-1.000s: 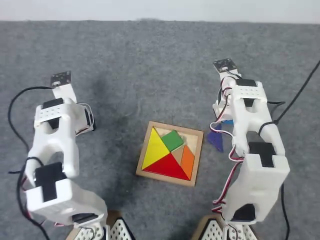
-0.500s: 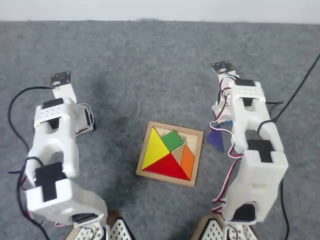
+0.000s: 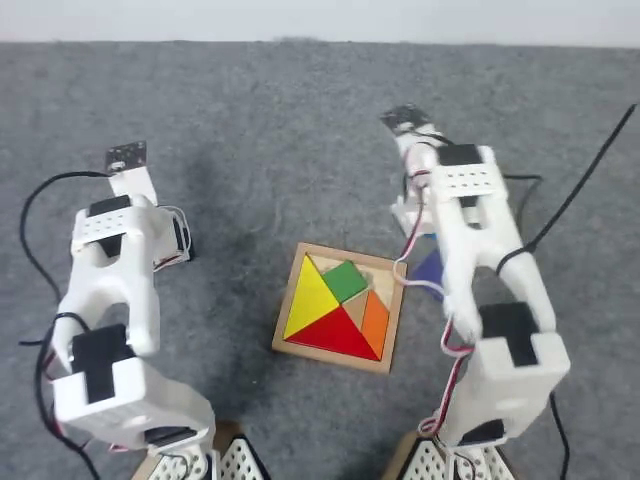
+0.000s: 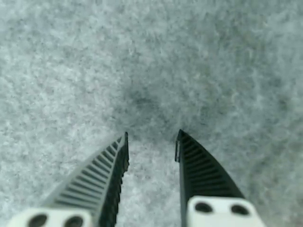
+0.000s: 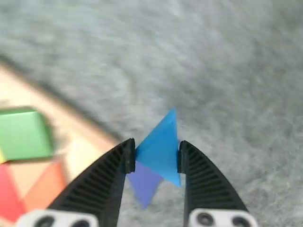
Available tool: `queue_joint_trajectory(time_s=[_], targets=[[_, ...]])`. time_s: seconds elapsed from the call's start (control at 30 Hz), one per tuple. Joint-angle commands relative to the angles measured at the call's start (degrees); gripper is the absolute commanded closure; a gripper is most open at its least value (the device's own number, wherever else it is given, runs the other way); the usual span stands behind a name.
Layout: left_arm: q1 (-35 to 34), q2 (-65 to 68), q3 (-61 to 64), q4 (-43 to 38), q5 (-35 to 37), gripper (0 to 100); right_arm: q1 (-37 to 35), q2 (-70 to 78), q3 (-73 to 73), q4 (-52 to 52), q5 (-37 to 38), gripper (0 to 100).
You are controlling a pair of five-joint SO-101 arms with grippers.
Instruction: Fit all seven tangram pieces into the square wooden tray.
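The square wooden tray (image 3: 392, 268) lies at the table's middle with yellow (image 3: 310, 296), red (image 3: 334, 333), green (image 3: 345, 281) and orange (image 3: 375, 320) pieces in it. In the right wrist view my right gripper (image 5: 155, 152) is shut on a light blue triangle (image 5: 158, 147), held above the carpet beside the tray's corner (image 5: 80, 124). A dark purple piece (image 3: 430, 269) lies on the carpet just right of the tray, also under the triangle (image 5: 143, 185). My left gripper (image 4: 150, 147) stands open over bare carpet at the far left.
Grey carpet (image 3: 280, 130) covers the whole table. The two arm bases (image 3: 130, 400) stand at the front edge, with cables trailing on both sides. There is open room behind the tray.
The right arm has swung left toward the tray, carrying the light blue triangle off the carpet. The left arm has stayed put.
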Motion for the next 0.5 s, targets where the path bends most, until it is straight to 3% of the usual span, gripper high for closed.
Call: queue_joint_trajectory(time_s=[0.0, 0.13, 0.47], targets=[[0.4, -3.2, -0.5, -0.9, 0.7, 85, -5.8, -7.5, -1.6, 2.7, -2.3, 89.4], [0.2, -3.2, -0.5, -1.0, 0.6, 85, -12.4, -10.7, 1.8, 2.1, -1.8, 89.4], [0.1, -3.2, -0.5, -1.0, 0.6, 85, -23.9, -9.7, 7.7, -5.8, 8.4, 89.2]])
